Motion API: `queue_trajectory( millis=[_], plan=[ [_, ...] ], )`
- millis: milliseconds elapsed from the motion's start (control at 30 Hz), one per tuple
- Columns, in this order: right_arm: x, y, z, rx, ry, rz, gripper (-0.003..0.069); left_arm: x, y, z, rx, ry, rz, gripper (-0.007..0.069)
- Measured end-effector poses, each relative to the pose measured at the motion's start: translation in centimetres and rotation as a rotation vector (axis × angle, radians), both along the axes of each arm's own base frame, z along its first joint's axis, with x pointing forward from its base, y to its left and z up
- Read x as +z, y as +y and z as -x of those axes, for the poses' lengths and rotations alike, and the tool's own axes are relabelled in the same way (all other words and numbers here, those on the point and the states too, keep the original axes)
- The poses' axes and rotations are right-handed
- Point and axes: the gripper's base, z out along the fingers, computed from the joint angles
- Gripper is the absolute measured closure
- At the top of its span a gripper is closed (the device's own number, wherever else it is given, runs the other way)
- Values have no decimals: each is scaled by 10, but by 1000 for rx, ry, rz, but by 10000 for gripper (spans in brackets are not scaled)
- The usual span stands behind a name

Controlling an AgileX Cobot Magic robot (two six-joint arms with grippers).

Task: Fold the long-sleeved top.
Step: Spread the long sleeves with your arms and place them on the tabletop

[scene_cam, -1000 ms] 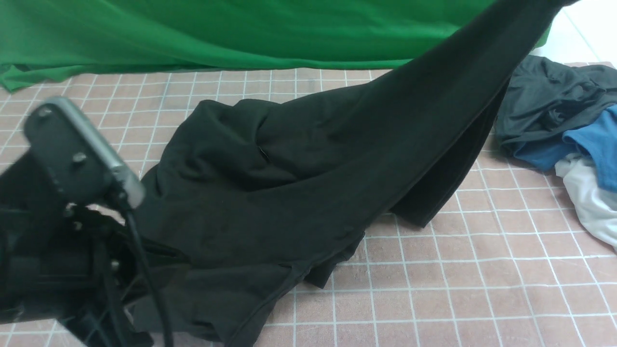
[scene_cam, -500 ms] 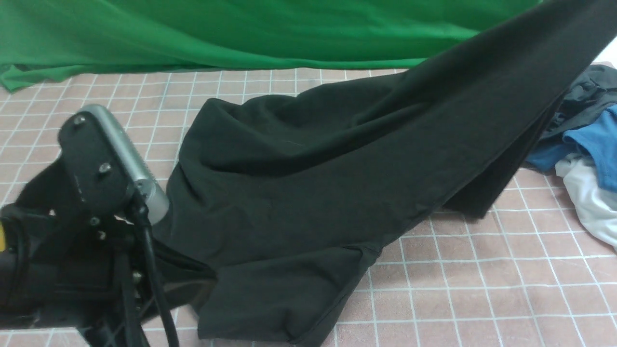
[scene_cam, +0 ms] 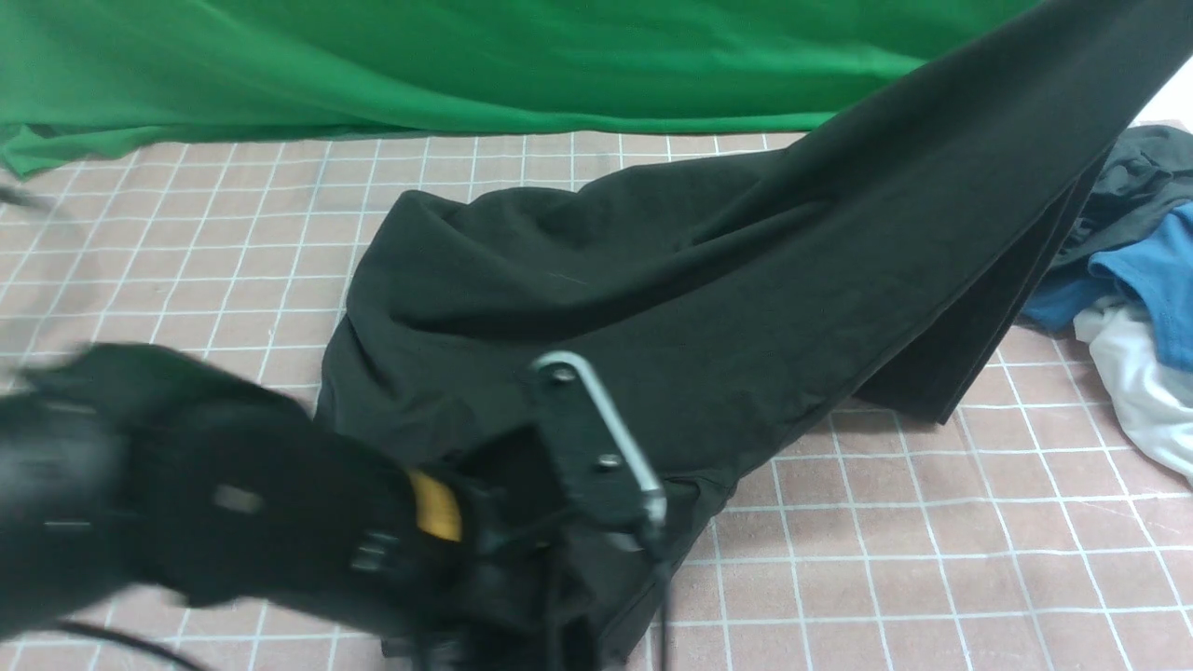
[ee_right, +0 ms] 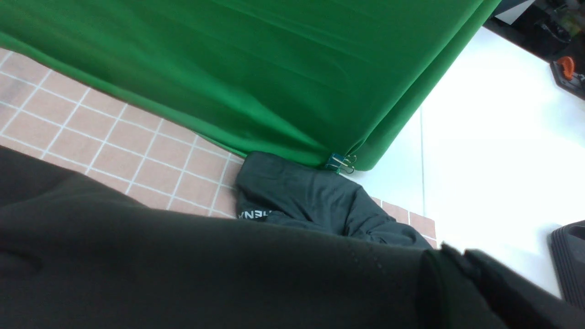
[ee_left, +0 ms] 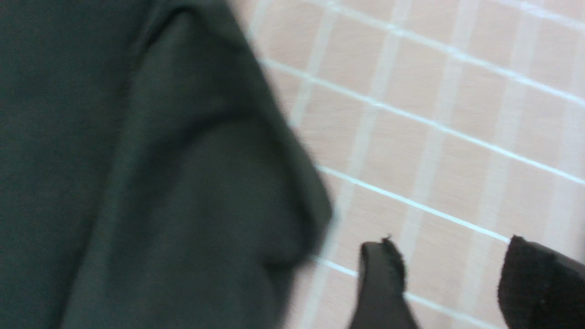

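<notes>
The long-sleeved top (scene_cam: 652, 280) is a large black cloth on the gridded mat, its right side pulled up taut and out of the front view's upper right corner. My right gripper (ee_right: 457, 258) is shut on a bunched edge of the long-sleeved top (ee_right: 183, 274), high above the mat. It is out of the front view. My left arm (scene_cam: 233, 503) is blurred at the lower left, its wrist over the top's near edge. My left gripper (ee_left: 450, 249) is open over bare mat beside the top's edge (ee_left: 137, 183), with nothing between its fingers.
A dark grey garment (scene_cam: 1137, 177) with a white-lettered band (ee_right: 253, 214), a blue shirt (scene_cam: 1146, 270) and a white cloth (scene_cam: 1137, 391) are heaped at the right. A green backdrop (scene_cam: 466, 65) hangs along the far edge of the pink mat (scene_cam: 932, 559).
My left gripper has opened, and the left arm has swung right along the front. The right side of the top stays lifted.
</notes>
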Motion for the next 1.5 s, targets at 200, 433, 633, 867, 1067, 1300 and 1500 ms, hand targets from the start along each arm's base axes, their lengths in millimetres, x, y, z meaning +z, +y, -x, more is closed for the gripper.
queue_trajectory(
  millis=[200, 433, 633, 867, 1067, 1300, 1500],
  plan=[
    [0, 0, 0, 3, 6, 1, 618, -44, -19, -23, 58, -8, -47, 69],
    [-2, 3, 1, 34, 20, -13, 619, -75, -24, -35, 15, -42, -127, 126],
    [-2, 4, 1, 45, 26, -20, 619, -75, -21, -36, -51, -78, -186, 536],
    [-3, 4, 1, 50, 37, -3, 619, 2, -5, -36, -31, -185, -267, 585],
    [-3, 4, 2, 48, 43, -2, 619, 118, 35, -28, 102, -485, -189, 585],
    [-4, 6, 2, 60, 50, -34, 619, 216, 98, -5, 311, -758, -77, 585],
    [9, 18, 14, 167, -5, -156, 619, 258, 133, 18, 410, -852, -77, 585]
  ],
)
